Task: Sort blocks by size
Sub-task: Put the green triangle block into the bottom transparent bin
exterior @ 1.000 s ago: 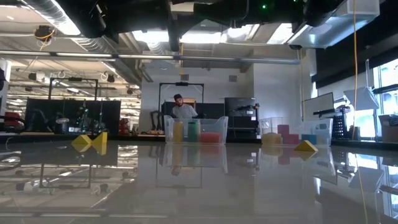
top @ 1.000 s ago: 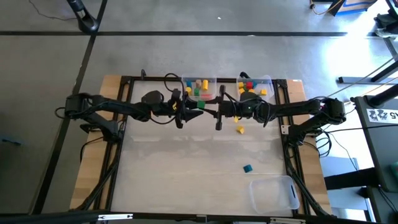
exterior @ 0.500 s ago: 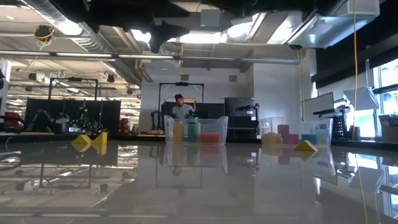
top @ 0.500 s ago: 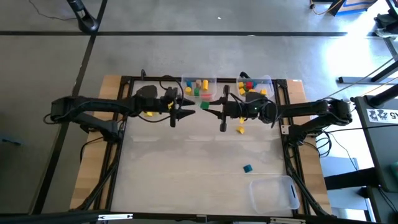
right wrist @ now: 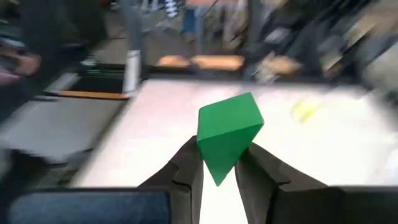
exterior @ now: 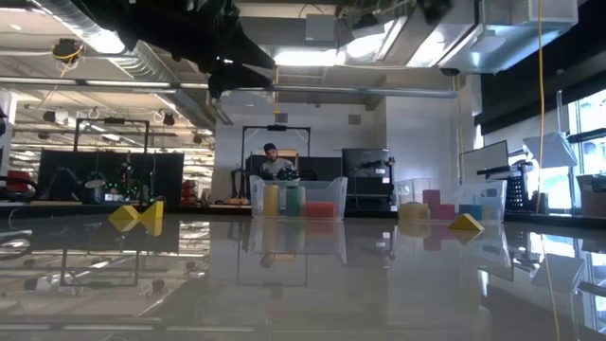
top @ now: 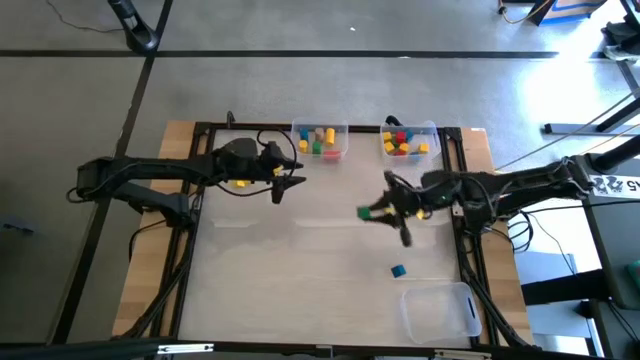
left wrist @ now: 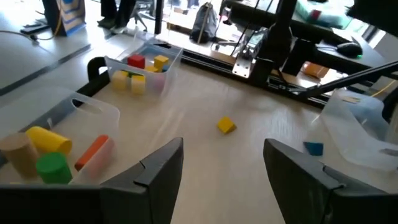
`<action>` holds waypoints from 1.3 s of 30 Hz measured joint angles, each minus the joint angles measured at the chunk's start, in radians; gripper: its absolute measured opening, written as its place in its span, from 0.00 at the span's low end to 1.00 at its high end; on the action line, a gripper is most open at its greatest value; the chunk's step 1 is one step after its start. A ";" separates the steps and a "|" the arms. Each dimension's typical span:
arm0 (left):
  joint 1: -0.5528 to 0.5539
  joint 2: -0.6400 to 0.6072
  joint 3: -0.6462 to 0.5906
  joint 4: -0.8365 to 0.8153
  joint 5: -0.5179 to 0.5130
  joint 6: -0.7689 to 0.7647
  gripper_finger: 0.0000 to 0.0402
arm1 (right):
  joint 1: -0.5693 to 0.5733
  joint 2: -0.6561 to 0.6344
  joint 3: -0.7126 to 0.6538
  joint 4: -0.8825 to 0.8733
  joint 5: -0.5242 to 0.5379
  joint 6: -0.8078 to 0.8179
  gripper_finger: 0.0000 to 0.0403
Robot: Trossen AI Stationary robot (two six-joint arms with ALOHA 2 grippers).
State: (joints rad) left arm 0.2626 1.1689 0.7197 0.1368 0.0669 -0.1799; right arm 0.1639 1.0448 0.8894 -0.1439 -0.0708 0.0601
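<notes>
The right gripper [right wrist: 217,171] pinches a green block [right wrist: 229,134], a smooth matte, sharp-edged solid held corner-up between the two dark fingers [right wrist: 189,168], which close narrowly on its lower tip. In the high view this gripper [top: 378,213] hangs over the pale, glossy tabletop [top: 300,280] with the green block [top: 366,213] at its tip. A small teal-blue block [top: 398,270] lies on the table nearer the front edge than the gripper, and beyond that sits an empty clear plastic bin [top: 440,310] with rounded corners.

The left gripper [top: 290,184] hovers above the table just in front of the left clear bin [top: 320,141], well apart from the right gripper. Its broad, dark, matte fingers [left wrist: 155,177] stand wide apart with nothing between them. Ahead of them, a small yellow wedge [left wrist: 226,126] lies on the table. The near bin [left wrist: 93,118], thin-walled and transparent, holds a yellow cylinder [left wrist: 46,139], a green cylinder [left wrist: 52,168], a tan cylinder [left wrist: 15,152] and an orange bar [left wrist: 92,152]. The farther bin [left wrist: 163,68] holds a red block [left wrist: 136,61] and yellow blocks [left wrist: 160,62].

From table level, the shiny tabletop [exterior: 303,284] mirrors the bins, and yellow wedge-shaped blocks [exterior: 137,217] stand at the left. A person [exterior: 274,163] is in the room behind.
</notes>
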 joint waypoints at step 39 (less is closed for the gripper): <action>-0.032 0.001 0.000 -0.039 -0.028 0.051 0.52 | 0.917 0.349 -0.001 -0.680 -0.045 1.898 0.38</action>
State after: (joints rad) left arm 0.2309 1.1698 0.7197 0.0981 0.0393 -0.1287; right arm 1.0805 1.3937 0.8886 -0.8234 -0.1157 1.9579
